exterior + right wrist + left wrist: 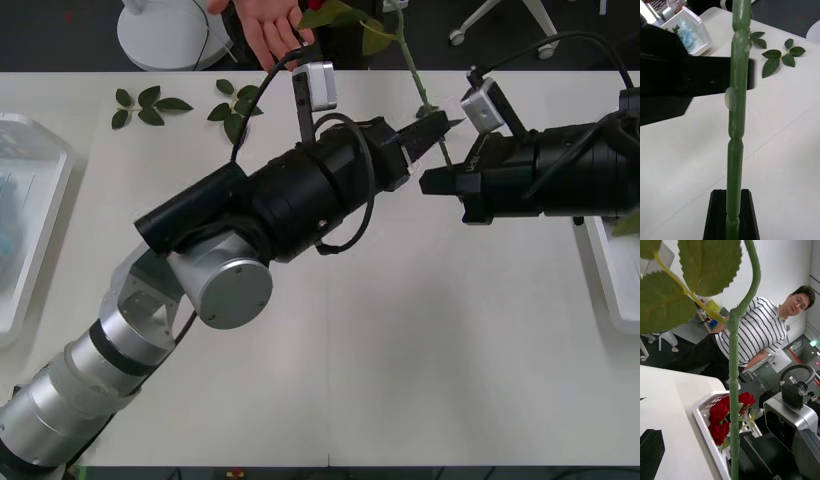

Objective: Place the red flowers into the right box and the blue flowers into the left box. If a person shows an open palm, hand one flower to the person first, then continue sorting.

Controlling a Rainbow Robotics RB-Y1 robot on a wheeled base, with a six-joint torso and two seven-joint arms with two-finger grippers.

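Observation:
A red flower's long green stem [420, 95] stands upright over the table's far middle. Its leaves [340, 14] reach the top edge, where a speck of red shows. My right gripper [428, 183] is shut on the stem's lower end [735, 150]. My left gripper [432, 138] is open around the stem just above it, one finger [651, 450] off to the side. A person's open palm [268, 28] is held out beyond the far edge. The right box [702, 416] holds red flowers [724, 414]. The left box [700, 33] holds blue flowers [684, 32].
Loose green leaf sprigs [145, 105] [235, 105] lie on the white table near its far left. The left box [30, 200] sits at the table's left edge and the right box [615, 270] at its right edge. Chair bases stand on the floor behind.

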